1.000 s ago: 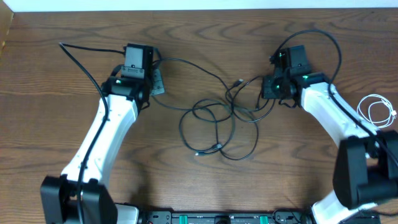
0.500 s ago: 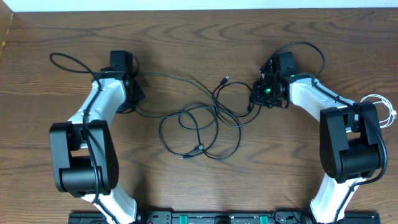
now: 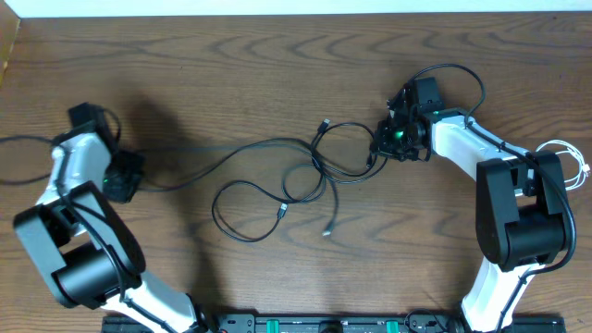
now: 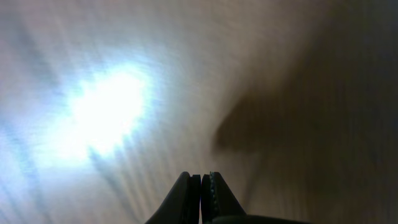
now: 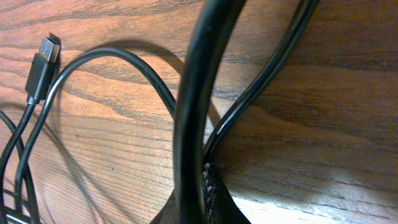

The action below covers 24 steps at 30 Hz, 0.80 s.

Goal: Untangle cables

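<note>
The black cable (image 3: 268,142) runs from my left gripper (image 3: 123,176) at the far left across the table to loose loops in the middle, then to my right gripper (image 3: 380,148). Both grippers are shut on it. In the right wrist view the black cable (image 5: 193,93) passes up through the shut jaws (image 5: 202,186), with a USB plug (image 5: 42,57) lying at the left. The left wrist view is blurred; its jaws (image 4: 202,180) are pressed together over bare wood. The white cable (image 3: 562,162) lies coiled at the far right, apart from the black one.
Loose plug ends of the black cable lie near the middle (image 3: 282,211) and at the upper loop (image 3: 325,123). The table's back edge (image 3: 296,13) meets a white surface. The arm bases stand at the front edge.
My left arm has swung far left, dragging the black cable with it. The middle loops shifted left and opened out. My right arm has stayed in place.
</note>
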Available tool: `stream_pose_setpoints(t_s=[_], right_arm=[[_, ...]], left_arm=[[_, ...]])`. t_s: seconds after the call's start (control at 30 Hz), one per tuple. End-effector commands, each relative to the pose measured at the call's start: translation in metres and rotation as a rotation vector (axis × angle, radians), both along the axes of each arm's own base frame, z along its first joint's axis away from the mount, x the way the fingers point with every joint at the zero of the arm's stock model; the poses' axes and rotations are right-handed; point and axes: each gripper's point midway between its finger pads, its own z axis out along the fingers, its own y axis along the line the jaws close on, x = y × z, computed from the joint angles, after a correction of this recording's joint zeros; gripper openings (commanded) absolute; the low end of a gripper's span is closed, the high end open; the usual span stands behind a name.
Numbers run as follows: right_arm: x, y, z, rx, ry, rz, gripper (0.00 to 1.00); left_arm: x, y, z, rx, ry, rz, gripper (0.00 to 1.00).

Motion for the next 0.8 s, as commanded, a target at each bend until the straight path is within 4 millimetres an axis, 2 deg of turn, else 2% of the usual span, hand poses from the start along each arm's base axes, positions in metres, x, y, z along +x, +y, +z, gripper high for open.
stream_pose_setpoints(t_s=[0.0, 0.03, 0.07, 0.17, 0.27, 0.33, 0.4, 0.47, 0.6, 0.67, 0.77], right_arm=[[-0.012, -0.01, -0.024, -0.047, 0.069, -0.024, 0.01], [-0.012, -0.01, -0.024, -0.047, 0.069, -0.025, 0.01], [-0.012, -0.01, -0.024, -0.046, 0.069, -0.024, 0.01], [-0.012, -0.01, -0.024, -0.047, 0.069, -0.025, 0.01], [-0.011, -0.01, -0.024, -0.046, 0.069, -0.024, 0.01], [-0.011, -0.01, -0.024, -0.046, 0.069, -0.025, 0.01], [-0.012, -0.01, -0.024, -0.046, 0.069, -0.024, 0.01], [-0.012, -0.01, -0.024, -0.046, 0.069, -0.024, 0.01], [-0.012, -0.009, -0.024, -0.046, 0.069, -0.024, 0.01], [-0.011, -0.009, -0.024, -0.046, 0.068, -0.024, 0.01], [-0.011, -0.009, -0.024, -0.046, 0.067, -0.024, 0.01]], left_arm=[[-0.007, 0.003, -0.001, -0.06, -0.023, 0.114, 0.08], [-0.008, 0.005, -0.001, -0.064, -0.025, 0.12, 0.08], [-0.008, 0.004, -0.001, -0.067, -0.027, 0.121, 0.12], [-0.002, -0.006, -0.001, -0.12, -0.053, 0.103, 0.31], [0.011, -0.022, 0.0, -0.191, -0.109, -0.035, 0.4], [0.021, -0.032, 0.002, -0.22, -0.149, -0.149, 0.52], [0.028, -0.04, 0.007, -0.226, -0.168, -0.2, 0.74], [0.032, -0.045, 0.013, -0.217, -0.182, -0.219, 0.79], [0.039, -0.059, 0.032, -0.196, -0.22, -0.271, 0.8], [0.044, -0.074, 0.041, -0.19, -0.233, -0.319, 0.8], [0.051, -0.099, 0.044, -0.194, -0.236, -0.392, 0.8]])
